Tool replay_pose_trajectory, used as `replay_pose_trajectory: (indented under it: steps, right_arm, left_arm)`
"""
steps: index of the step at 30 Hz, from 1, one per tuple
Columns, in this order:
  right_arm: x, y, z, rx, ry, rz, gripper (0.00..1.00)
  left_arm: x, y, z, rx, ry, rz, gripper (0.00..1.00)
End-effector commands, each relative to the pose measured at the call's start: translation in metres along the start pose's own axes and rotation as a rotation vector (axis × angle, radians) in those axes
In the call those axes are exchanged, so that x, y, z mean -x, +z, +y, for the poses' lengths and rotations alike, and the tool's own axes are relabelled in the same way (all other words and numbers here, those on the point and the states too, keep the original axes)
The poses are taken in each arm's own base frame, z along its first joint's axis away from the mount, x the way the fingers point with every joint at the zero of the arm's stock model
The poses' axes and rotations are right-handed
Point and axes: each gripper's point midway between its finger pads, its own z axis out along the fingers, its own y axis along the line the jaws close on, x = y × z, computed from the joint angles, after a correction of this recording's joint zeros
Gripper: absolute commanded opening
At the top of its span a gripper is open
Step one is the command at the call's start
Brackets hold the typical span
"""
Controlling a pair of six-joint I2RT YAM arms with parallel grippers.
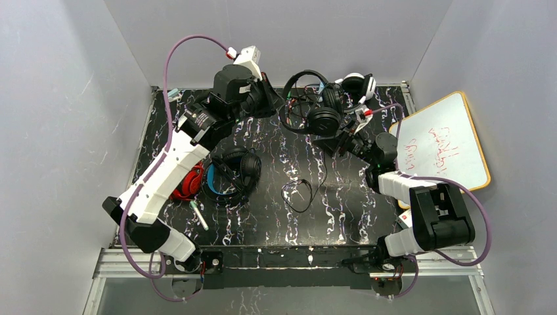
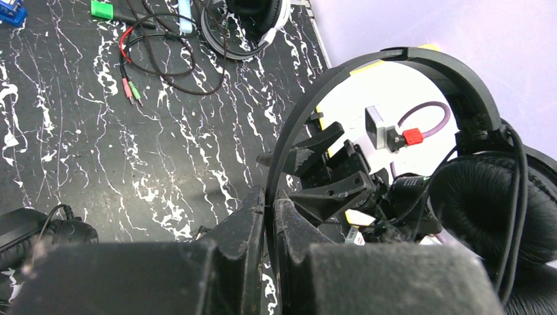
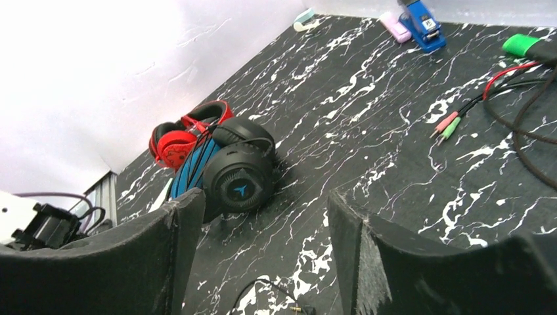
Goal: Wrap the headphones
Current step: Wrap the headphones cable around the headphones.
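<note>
left pincer (image 2: 268,198) fills the bottom of its wrist view, its two fingers closed tight on the thin headband of the black headphones (image 2: 485,203). this pair hangs in the air over the far middle of the tabletop (image 1: 263,223), cups to the right of the fingers. a thin cable (image 1: 299,194) runs from it to a loose loop near the centre.

four pairs show in all. the red pair (image 3: 176,141) and the blue-band pair (image 3: 233,174) lie touching at the left side, well apart from the held one. the left arm hides part of the red pair from above. a white-trimmed pair (image 1: 358,84) lies at the far edge, just behind the black pair.

right pincer (image 3: 263,201) stands just beside the black cups on the near-right side, jaws wide apart with nothing between them.

around them: one more cable with pink and green plugs (image 2: 129,89), a blue stapler (image 3: 420,23), a pink block (image 3: 394,26) and a green piece (image 3: 522,44) along the far edge. one green-tipped pen (image 1: 199,215) lies near the red pair. a whiteboard (image 1: 443,141) with red writing lies at the right edge.
</note>
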Motion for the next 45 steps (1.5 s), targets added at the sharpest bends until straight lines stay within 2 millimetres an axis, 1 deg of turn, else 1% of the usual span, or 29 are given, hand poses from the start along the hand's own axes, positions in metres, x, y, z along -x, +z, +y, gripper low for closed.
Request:
replay_pose_trajectory:
  steps: [1, 6, 9, 11, 14, 17, 20, 24, 27, 29, 31, 32, 35, 38, 41, 45]
  right_arm:
    - [-0.010, -0.001, 0.015, 0.094, -0.058, 0.004, 0.77]
    - [-0.044, -0.006, 0.016, 0.092, -0.035, 0.058, 0.80]
    - [-0.058, -0.013, 0.008, 0.037, -0.001, 0.069, 0.79]
    - [-0.067, -0.018, -0.006, -0.053, 0.026, 0.081, 0.78]
    - [-0.070, -0.031, -0.027, -0.213, 0.027, 0.085, 0.77]
    - [-0.074, -0.046, -0.049, -0.392, 0.052, 0.103, 0.74]
    - [-0.076, -0.063, -0.058, -0.506, 0.071, 0.113, 0.75]
    - [-0.074, -0.081, -0.050, -0.558, 0.073, 0.096, 0.76]
    - [-0.073, -0.093, -0.048, -0.605, 0.079, 0.098, 0.77]
    - [-0.074, -0.097, -0.043, -0.598, 0.071, 0.106, 0.76]
    - [-0.075, -0.099, -0.032, -0.559, 0.068, 0.111, 0.74]
    - [-0.074, -0.099, -0.027, -0.537, 0.065, 0.110, 0.73]
    - [-0.073, -0.097, -0.001, -0.411, 0.034, 0.112, 0.70]
    - [-0.078, -0.093, 0.019, -0.289, 0.015, 0.129, 0.66]
    - [-0.082, -0.088, 0.025, -0.226, 0.023, 0.151, 0.66]
    - [-0.084, -0.078, 0.021, -0.209, 0.064, 0.171, 0.65]
  left_arm:
    - [0.018, -0.007, -0.006, 0.008, -0.007, -0.048, 0.00]
    - [0.022, -0.004, -0.007, 0.015, -0.017, -0.060, 0.00]
    - [0.023, -0.002, -0.008, 0.014, -0.022, -0.061, 0.00]
    - [0.024, -0.001, -0.008, 0.014, -0.024, -0.061, 0.00]
    - [0.024, 0.001, -0.008, 0.017, -0.022, -0.062, 0.00]
    - [0.025, 0.001, -0.007, 0.023, -0.022, -0.067, 0.00]
    - [0.026, 0.002, -0.005, 0.033, -0.019, -0.072, 0.00]
    - [0.027, 0.003, -0.003, 0.043, -0.012, -0.077, 0.00]
    - [0.028, 0.004, -0.003, 0.046, -0.009, -0.077, 0.00]
    - [0.029, 0.004, -0.004, 0.043, -0.008, -0.078, 0.00]
    - [0.028, 0.005, -0.004, 0.042, -0.006, -0.075, 0.00]
    - [0.027, 0.005, -0.004, 0.042, -0.005, -0.073, 0.00]
    - [0.027, 0.005, -0.004, 0.043, -0.005, -0.072, 0.00]
    - [0.027, 0.005, -0.004, 0.043, -0.005, -0.072, 0.00]
    - [0.027, 0.005, -0.003, 0.045, -0.004, -0.072, 0.00]
    - [0.026, 0.005, -0.002, 0.048, -0.006, -0.070, 0.00]
